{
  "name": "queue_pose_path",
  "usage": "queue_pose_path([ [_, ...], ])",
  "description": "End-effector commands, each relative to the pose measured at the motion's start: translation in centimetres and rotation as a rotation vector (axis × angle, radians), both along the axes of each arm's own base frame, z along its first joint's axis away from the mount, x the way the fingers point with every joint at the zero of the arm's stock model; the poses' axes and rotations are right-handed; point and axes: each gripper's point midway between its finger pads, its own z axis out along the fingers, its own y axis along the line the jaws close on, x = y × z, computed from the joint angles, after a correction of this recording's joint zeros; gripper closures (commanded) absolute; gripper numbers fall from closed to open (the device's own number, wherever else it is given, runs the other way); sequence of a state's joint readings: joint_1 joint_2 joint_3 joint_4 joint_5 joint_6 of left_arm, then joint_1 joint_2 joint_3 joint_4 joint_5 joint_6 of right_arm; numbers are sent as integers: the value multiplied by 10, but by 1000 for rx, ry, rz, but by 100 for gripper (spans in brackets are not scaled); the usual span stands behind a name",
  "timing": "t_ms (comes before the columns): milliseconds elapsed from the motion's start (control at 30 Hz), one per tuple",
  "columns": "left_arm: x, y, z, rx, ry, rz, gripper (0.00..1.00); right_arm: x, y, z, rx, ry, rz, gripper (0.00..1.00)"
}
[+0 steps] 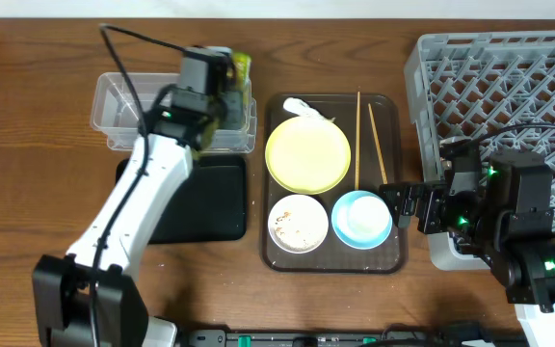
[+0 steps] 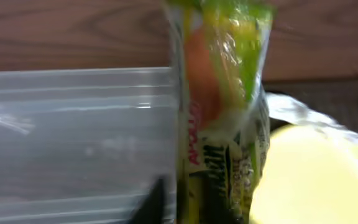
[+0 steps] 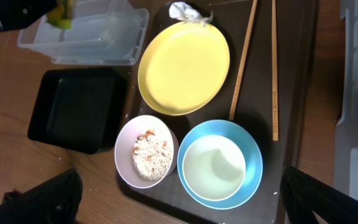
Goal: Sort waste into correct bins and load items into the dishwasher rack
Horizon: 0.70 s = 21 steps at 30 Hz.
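Observation:
My left gripper (image 1: 225, 81) is shut on the green-and-yellow sauce packet (image 1: 242, 67) and holds it over the right end of the clear tub (image 1: 123, 104). In the left wrist view the packet (image 2: 222, 106) hangs upright beside the tub wall (image 2: 73, 137). The black tray (image 1: 205, 200) lies in front of the tub. The yellow plate (image 1: 307, 154), the white bowl (image 1: 298, 223) with rice crumbs (image 3: 150, 154), the light-blue bowl (image 1: 361, 218), the chopsticks (image 1: 358, 135) and the white paper scrap (image 1: 302, 107) sit on the brown serving tray (image 1: 400, 253). My right gripper (image 1: 403, 206) is open and empty beside the blue bowl.
The grey dishwasher rack (image 1: 509, 77) fills the right side, behind my right arm. In the right wrist view the open fingers (image 3: 182, 199) straddle both bowls from above. Bare wooden table (image 1: 27, 173) lies left of the bins.

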<state>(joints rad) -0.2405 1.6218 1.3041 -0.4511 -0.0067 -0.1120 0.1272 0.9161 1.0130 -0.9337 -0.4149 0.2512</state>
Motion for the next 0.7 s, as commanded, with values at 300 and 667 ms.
queue_pose_path([
  [300,-2,-38,23,-103,-51,-89,26,-4,-4,2,-7,13,-5,1],
  [667,10,-122,-8,-164,-75,-187,26,-5,-4,1,-7,17,-5,1],
])
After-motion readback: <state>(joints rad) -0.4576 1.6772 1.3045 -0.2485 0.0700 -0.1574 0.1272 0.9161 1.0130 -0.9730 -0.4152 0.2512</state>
